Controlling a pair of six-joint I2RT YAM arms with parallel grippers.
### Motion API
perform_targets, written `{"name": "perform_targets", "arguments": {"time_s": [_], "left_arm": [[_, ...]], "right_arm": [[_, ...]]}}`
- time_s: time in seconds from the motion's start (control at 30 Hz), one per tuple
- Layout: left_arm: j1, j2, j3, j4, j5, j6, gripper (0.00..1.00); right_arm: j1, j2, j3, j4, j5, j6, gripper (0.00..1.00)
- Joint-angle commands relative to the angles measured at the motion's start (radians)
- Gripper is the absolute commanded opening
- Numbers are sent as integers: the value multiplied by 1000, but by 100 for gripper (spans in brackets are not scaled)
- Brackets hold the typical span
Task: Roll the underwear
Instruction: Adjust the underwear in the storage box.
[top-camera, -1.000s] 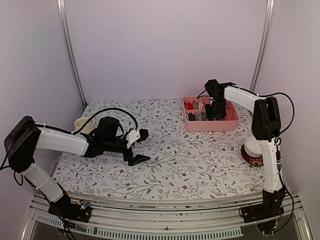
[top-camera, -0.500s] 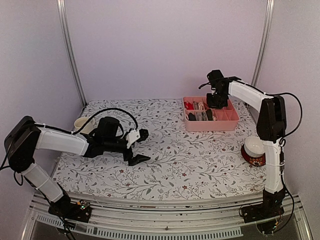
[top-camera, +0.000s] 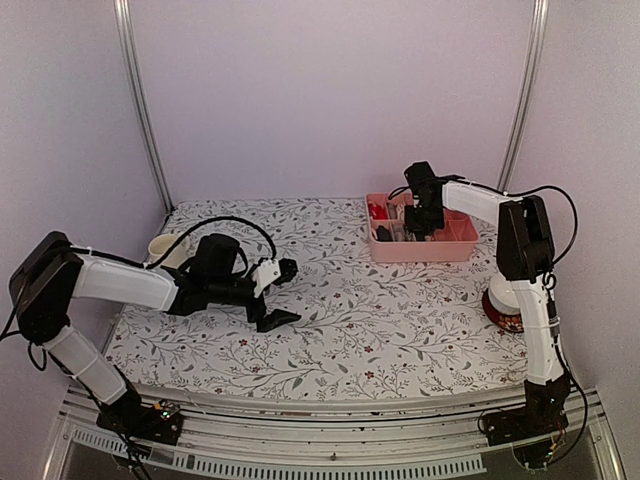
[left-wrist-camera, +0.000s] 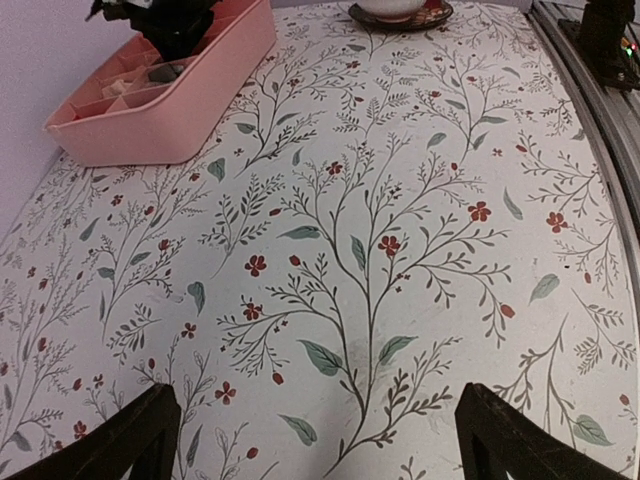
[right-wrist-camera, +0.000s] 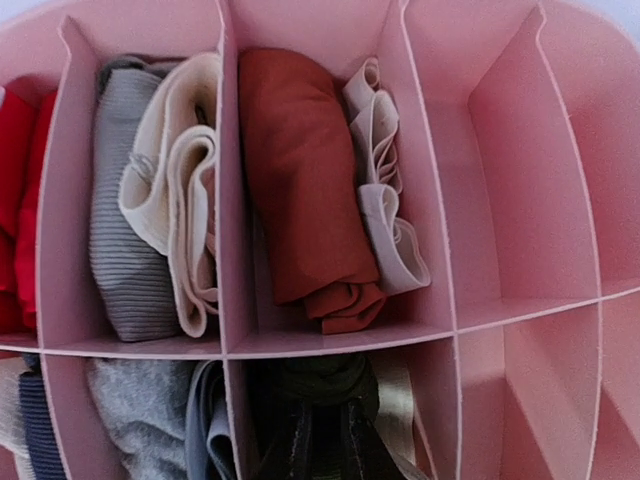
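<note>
We judge this the tray stage: our right gripper (top-camera: 421, 225) hangs over the pink tray (top-camera: 428, 251), and its jaws are nearly shut. There the rust-red underwear (right-wrist-camera: 305, 190) lies rolled in one compartment, a whitish piece (right-wrist-camera: 385, 205) touching it. Our left gripper (left-wrist-camera: 315, 415) stands wide open. Next calls for entering one compartment cleanly.

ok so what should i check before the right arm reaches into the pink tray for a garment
1. Right gripper above the pink plastic divided tray: ok.
2. Right jaws open: not ok, nearly shut.
3. Rust-red cloth garment uncovered on top in its compartment: ok.
4. Whitish folded garment pressed against it, may snag: not ok.
5. Left gripper open, nothing between its fingers: ok.
</note>
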Motion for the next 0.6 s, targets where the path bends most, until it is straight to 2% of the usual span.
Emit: {"name": "perform_targets", "arguments": {"time_s": [0.0,0.23,0.37,0.43,0.5,0.57], "left_arm": [[6,23,2,-2,-2,2,99],[7,11,-4,0,-5,2,98],[7,7,-6,7,-12,-2,98],[7,6,-7,15,-23,-8,99],[7,1,-11,25,-48,-18,99],[10,-12,-17,43,-74,-30,99]], "right_arm": [[4,49,-9,24,34,-15,11],[4,74,16,10,52,-20,9],[5,-4,12,4,39,-25,11],[10,-92,-8,15,31,-33,17],[18,-177,-53,42,27,-43,32],[24,-269,-119,77,14,-57,58]]}}
